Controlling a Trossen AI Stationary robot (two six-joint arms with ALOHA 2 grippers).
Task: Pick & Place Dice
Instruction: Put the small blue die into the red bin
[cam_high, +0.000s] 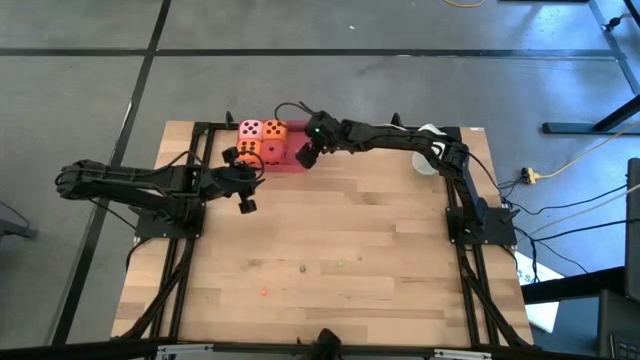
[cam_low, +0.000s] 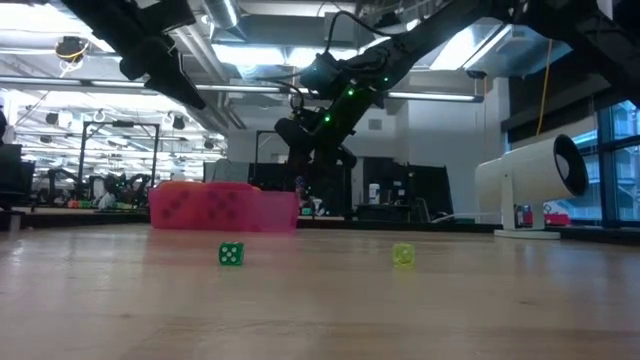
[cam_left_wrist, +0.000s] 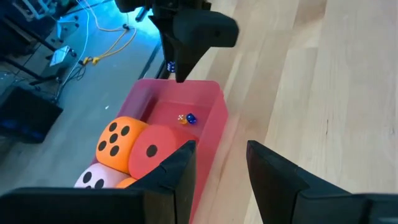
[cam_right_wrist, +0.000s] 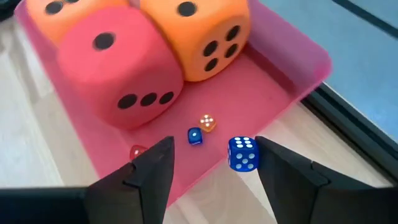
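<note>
A pale wooden table (cam_high: 330, 240) carries a flat red plastic tray (cam_right_wrist: 267, 74) at its far edge. Inside the tray sit the soft foam dice: one red (cam_right_wrist: 115, 59), two orange (cam_right_wrist: 196, 34), one pink (cam_high: 250, 129). The right gripper (cam_right_wrist: 211, 163) hangs over the tray, fingers spread, a small blue die (cam_right_wrist: 242, 152) between them. The left gripper (cam_left_wrist: 217, 165) hovers beside the tray, unclenched.

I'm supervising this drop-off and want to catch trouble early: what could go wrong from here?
1. The small blue die sits between the open fingers of the right gripper, close to the red tray rim; it could bounce over the low wall.
2. The red foam die and orange foam die leave only part of the tray floor free, so a ricochet seems likely.
3. The open left gripper hovers by the tray wall and could nudge it.
</note>
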